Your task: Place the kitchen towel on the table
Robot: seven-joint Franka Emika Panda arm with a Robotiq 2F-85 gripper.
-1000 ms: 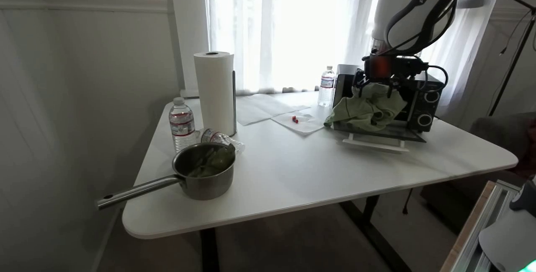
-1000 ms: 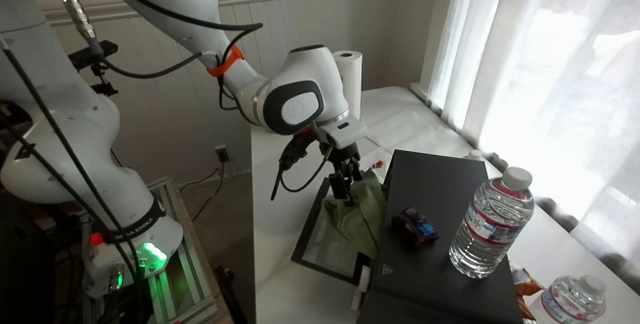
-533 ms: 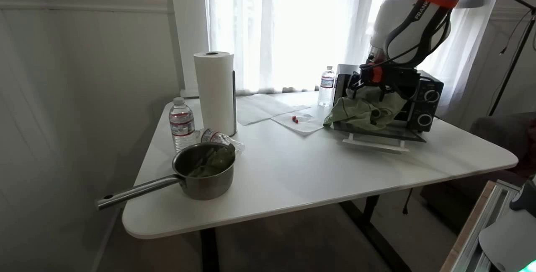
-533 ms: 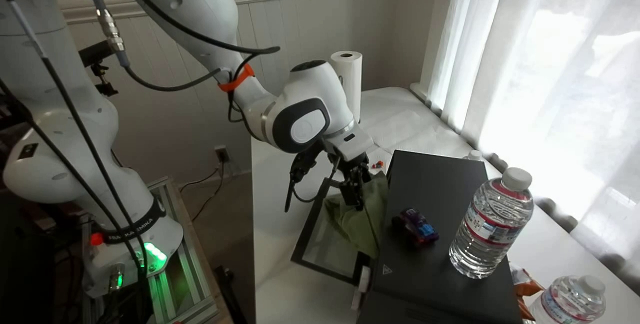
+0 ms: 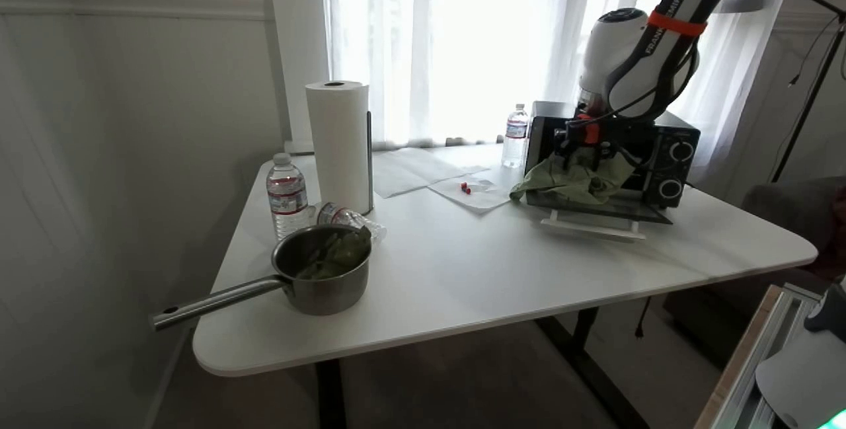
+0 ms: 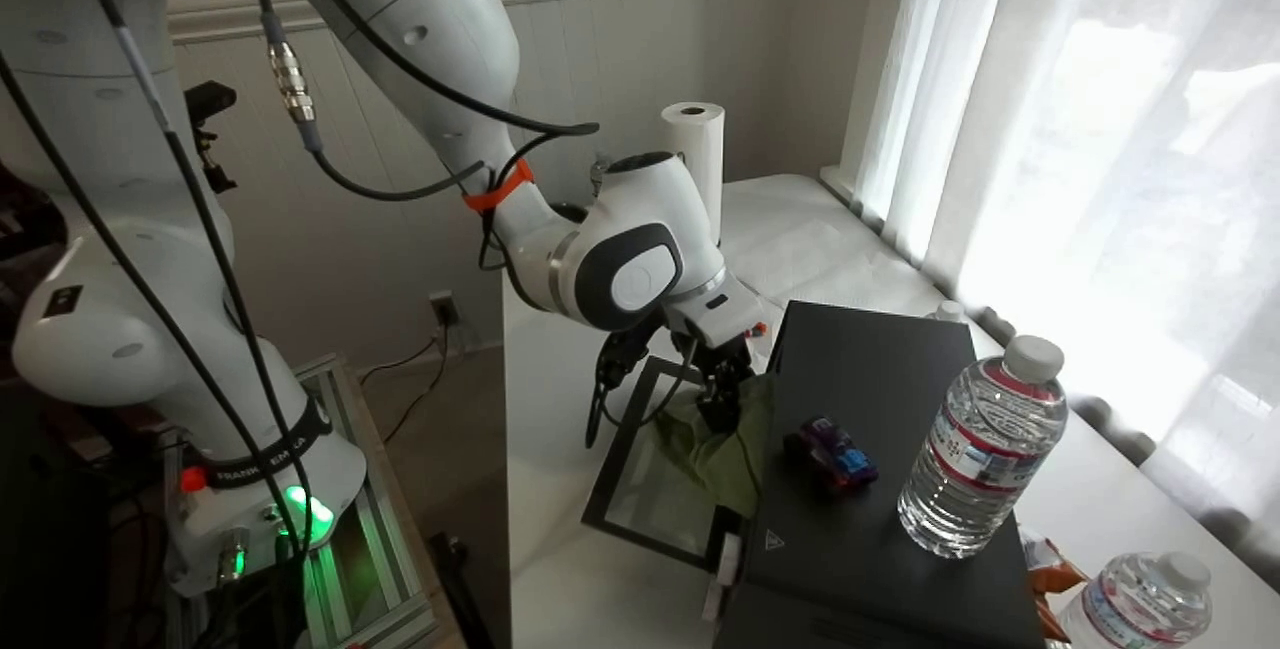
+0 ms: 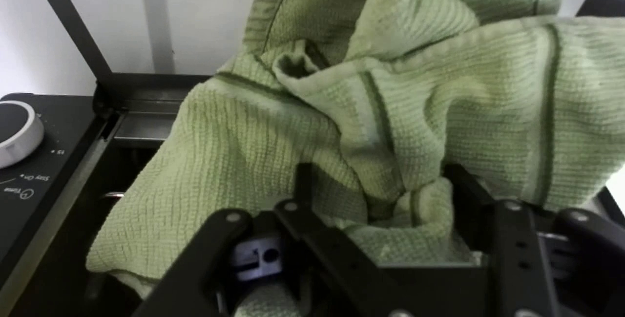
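Note:
A crumpled green kitchen towel [image 5: 574,184] lies partly on the lowered glass door and partly at the opening of the black toaster oven [image 6: 860,359]. It also shows in an exterior view [image 6: 725,469] and fills most of the wrist view [image 7: 234,156]. My gripper [image 7: 381,175] points down into the towel, its fingers apart, with loose towel folds between them; the fingertips look sunk among the folds. In both exterior views the gripper [image 5: 581,158] [image 6: 722,414] is just in front of the oven opening. The white table [image 5: 462,270] stands beneath everything.
The open oven door [image 6: 625,519] juts over the table. A toy car [image 6: 832,454] and a water bottle [image 6: 985,449] stand on the oven. A paper towel roll [image 5: 338,151], a pot [image 5: 324,283] and bottles stand at the table's far end from the oven. Small red items [image 5: 466,188] lie on paper.
My gripper has come down from above the towel into its folds, moving a little toward the oven. The towel has been pressed slightly lower around the fingers.

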